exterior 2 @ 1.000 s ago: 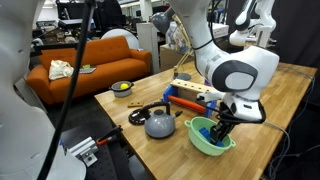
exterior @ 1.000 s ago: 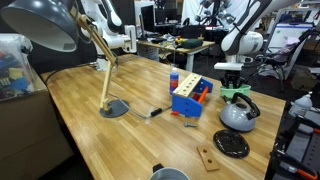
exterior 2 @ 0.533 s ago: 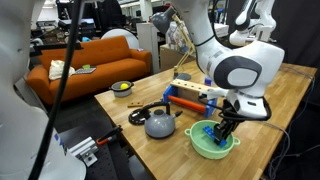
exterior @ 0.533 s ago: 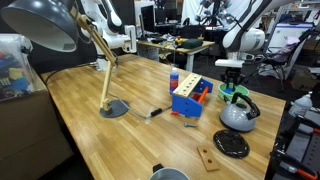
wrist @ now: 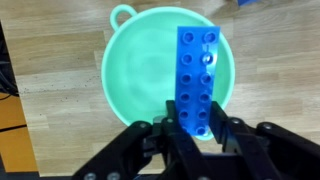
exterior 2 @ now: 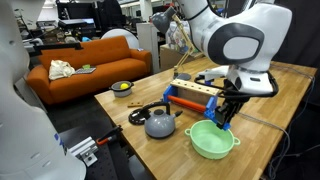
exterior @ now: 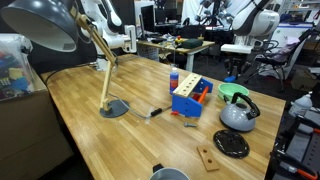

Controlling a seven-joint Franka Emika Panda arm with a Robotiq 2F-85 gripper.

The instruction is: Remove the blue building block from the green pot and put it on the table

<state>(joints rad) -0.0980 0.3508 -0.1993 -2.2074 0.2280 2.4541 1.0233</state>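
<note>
The wrist view looks straight down past the pincer (wrist: pixel 198 128) at the pot (wrist: pixel 140 70) close below. Both exterior views look obliquely across the desk (exterior: pixel 90 100) from farther off, sharing pincer, pot, kettle (exterior 2: pixel 160 124).

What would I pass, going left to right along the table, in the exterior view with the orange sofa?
Small round bowl with yellow inside → grey metal kettle with black handle → bright green round pot.

In the wrist view, your gripper (wrist: pixel 197 127) is hiding the lower end of the blue building block (wrist: pixel 197 65) and, seemingly, covering the near rim of the green pot (wrist: pixel 140 75).
</note>
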